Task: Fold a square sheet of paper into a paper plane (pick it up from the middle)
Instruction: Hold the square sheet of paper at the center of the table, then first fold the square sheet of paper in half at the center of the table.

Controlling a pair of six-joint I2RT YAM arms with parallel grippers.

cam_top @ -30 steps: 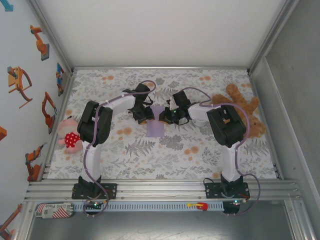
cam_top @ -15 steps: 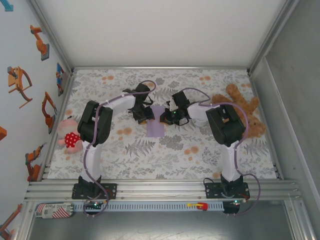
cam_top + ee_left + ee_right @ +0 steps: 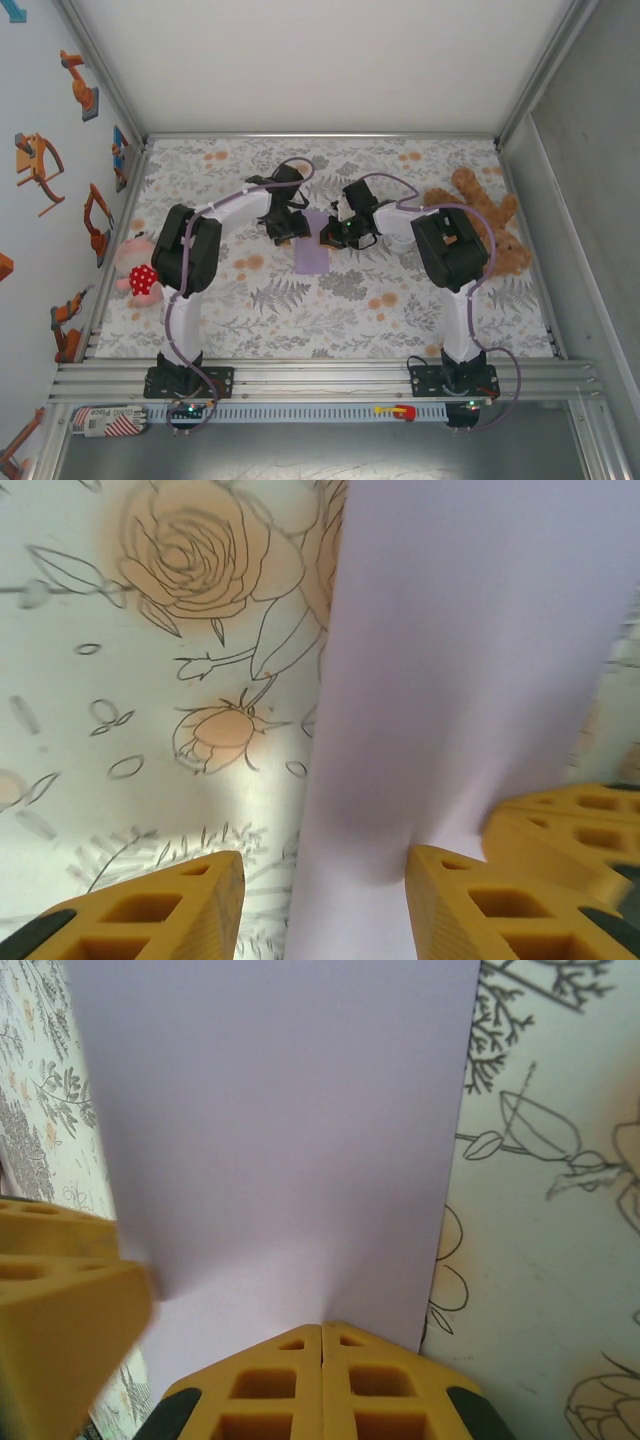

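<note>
**A:** From above, where is the square sheet of paper (image 3: 312, 256)?

**B:** On the tablecloth (image 3: 400, 320). It looks like a narrow lavender strip with its long axis running away from the bases. The left gripper (image 3: 291, 233) is at its left side and the right gripper (image 3: 333, 236) at its right, both along the far half and about equally near.

**A:** Room to move?

**B:** There is open cloth toward the bases. The teddy bear (image 3: 488, 225) and the pink doll (image 3: 137, 270) sit well apart from it.

**A:** Left wrist?

**B:** The jaws are parted and straddle the paper's left edge, gripping nothing. One finger is over the paper, the other over the cloth.

**A:** Right wrist?

**B:** The jaws are clamped tight at the paper's right edge. The paper puckers there, so I judge it pinched. A lift would pull from that side.
</note>
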